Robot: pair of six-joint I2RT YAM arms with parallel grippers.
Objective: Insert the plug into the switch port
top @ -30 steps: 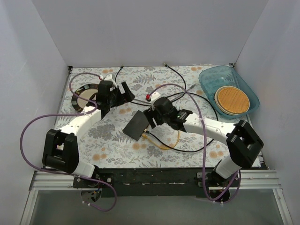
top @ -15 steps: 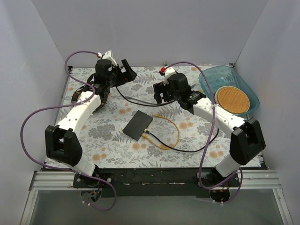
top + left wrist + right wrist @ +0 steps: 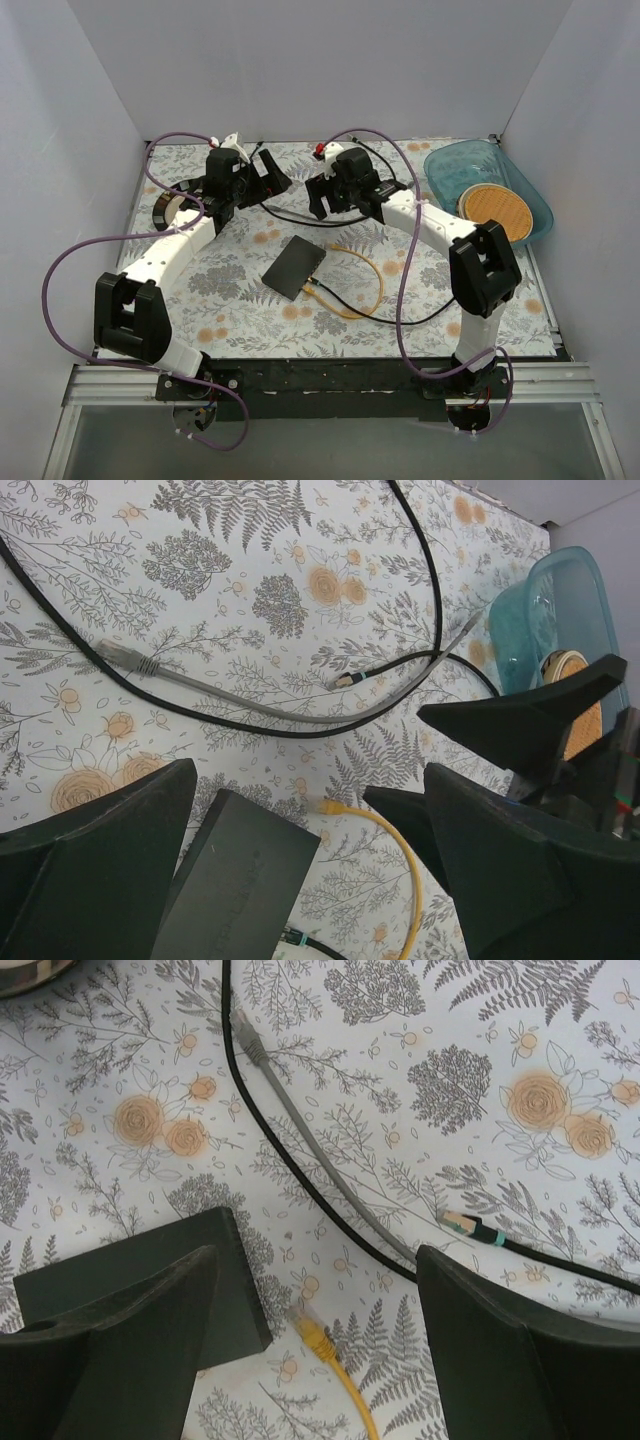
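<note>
Gaping wide and empty, left hand (image 3: 308,810) and right hand (image 3: 317,1260) each partly hide the switch (image 3: 140,1258).

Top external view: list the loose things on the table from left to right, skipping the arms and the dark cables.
In order: round dark-rimmed plate → black switch → yellow cable → blue tub.
</note>
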